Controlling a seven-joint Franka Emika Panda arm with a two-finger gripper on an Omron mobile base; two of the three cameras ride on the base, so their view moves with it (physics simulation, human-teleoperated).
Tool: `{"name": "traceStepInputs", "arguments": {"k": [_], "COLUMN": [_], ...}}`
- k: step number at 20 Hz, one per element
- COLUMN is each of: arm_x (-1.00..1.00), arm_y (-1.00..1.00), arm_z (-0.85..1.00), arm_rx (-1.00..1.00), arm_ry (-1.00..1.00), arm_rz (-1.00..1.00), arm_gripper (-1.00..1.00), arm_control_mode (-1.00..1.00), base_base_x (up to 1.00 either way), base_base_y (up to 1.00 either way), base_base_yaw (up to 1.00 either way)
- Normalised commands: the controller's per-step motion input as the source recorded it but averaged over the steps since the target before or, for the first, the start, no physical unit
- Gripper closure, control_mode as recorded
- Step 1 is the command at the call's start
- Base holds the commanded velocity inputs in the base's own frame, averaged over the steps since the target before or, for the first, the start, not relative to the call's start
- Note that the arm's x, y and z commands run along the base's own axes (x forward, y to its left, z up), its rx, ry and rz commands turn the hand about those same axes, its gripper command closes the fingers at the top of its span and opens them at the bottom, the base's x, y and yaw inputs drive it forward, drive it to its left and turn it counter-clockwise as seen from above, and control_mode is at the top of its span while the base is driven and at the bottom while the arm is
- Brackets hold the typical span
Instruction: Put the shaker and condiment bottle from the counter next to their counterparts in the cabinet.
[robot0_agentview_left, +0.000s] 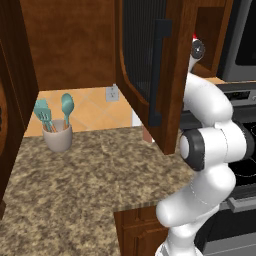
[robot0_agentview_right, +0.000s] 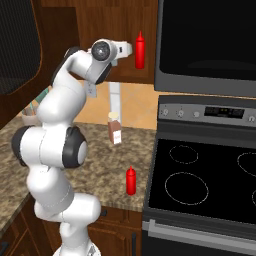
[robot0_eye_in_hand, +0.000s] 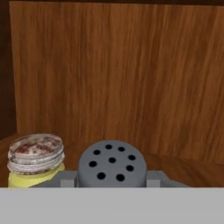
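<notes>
The shaker's (robot0_eye_in_hand: 112, 164) grey cap with its holes sits between my fingertips (robot0_eye_in_hand: 65, 178), with the gripper (robot0_eye_in_hand: 112, 180) shut on it. It is inside the cabinet (robot0_eye_in_hand: 131, 78), just above the wooden shelf. A yellow jar with a speckled metal lid (robot0_eye_in_hand: 36, 159) stands close on its left. In the right base view my hand (robot0_agentview_right: 120, 50) reaches into the cabinet beside a slim red bottle (robot0_agentview_right: 140, 50) on the shelf. The red condiment bottle (robot0_agentview_right: 131, 181) stands upright on the counter (robot0_agentview_right: 100, 165) near its front edge, by the stove.
The cabinet door (robot0_agentview_left: 145, 65) with its long black handle hangs open over the counter, left of my arm. A brown spice jar (robot0_agentview_right: 115, 131) stands at the back of the counter. A crock of teal utensils (robot0_agentview_left: 57, 132) is far left. The stove (robot0_agentview_right: 205, 185) lies to the right.
</notes>
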Motion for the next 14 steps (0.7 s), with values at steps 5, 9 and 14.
{"name": "traceStepInputs", "arguments": {"k": [5,9,14], "arm_x": [0.3,0.27,0.1], "arm_y": [0.0,0.0,0.0], "arm_z": [-0.13,-0.2,-0.12], "arm_rx": [0.0,0.0,0.0], "arm_ry": [0.01,0.02,0.0], "arm_rz": [0.0,0.0,0.0], "arm_gripper": [1.0,1.0,-1.0], "arm_control_mode": [-1.0,-1.0,-1.0], "base_base_x": [0.0,0.0,0.0], "base_base_y": [0.0,0.0,0.0], "base_base_yaw": [0.0,0.0,0.0]}}
